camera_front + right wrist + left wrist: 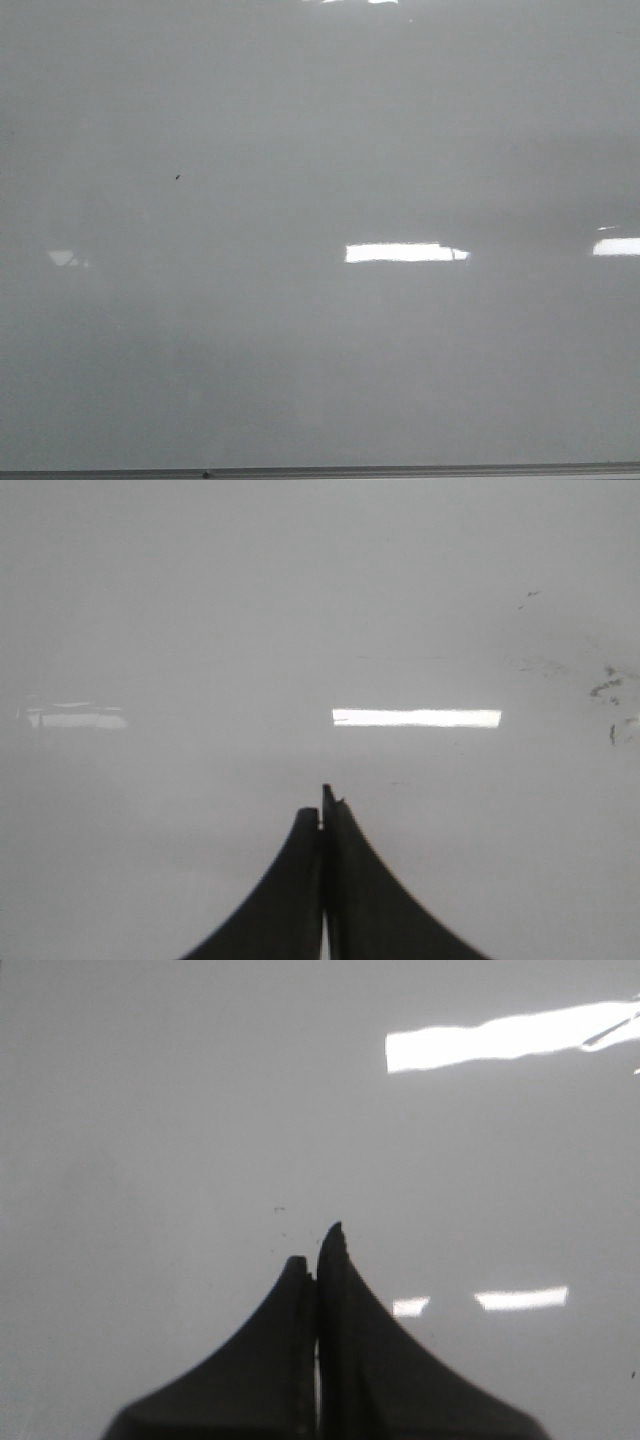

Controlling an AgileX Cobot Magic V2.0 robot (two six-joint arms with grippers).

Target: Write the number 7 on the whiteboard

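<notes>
The whiteboard [320, 150] fills the front view, pale grey and glossy, with bright rectangular light reflections and a thin grey metal edge along the bottom. No number 7 shows on it; only a tiny black speck [178, 178] is there. No marker is in view. Neither arm shows in the front view. In the left wrist view my left gripper [313, 1250] is shut and empty over the board [150, 1110]. In the right wrist view my right gripper [322, 805] is shut and empty over the board [200, 600].
Faint dark smudges [605, 685] mark the board's surface in the right wrist view. A few tiny specks [280, 1209] lie just past the left fingertips. A small dark fitting [206, 474] sits on the metal bottom edge.
</notes>
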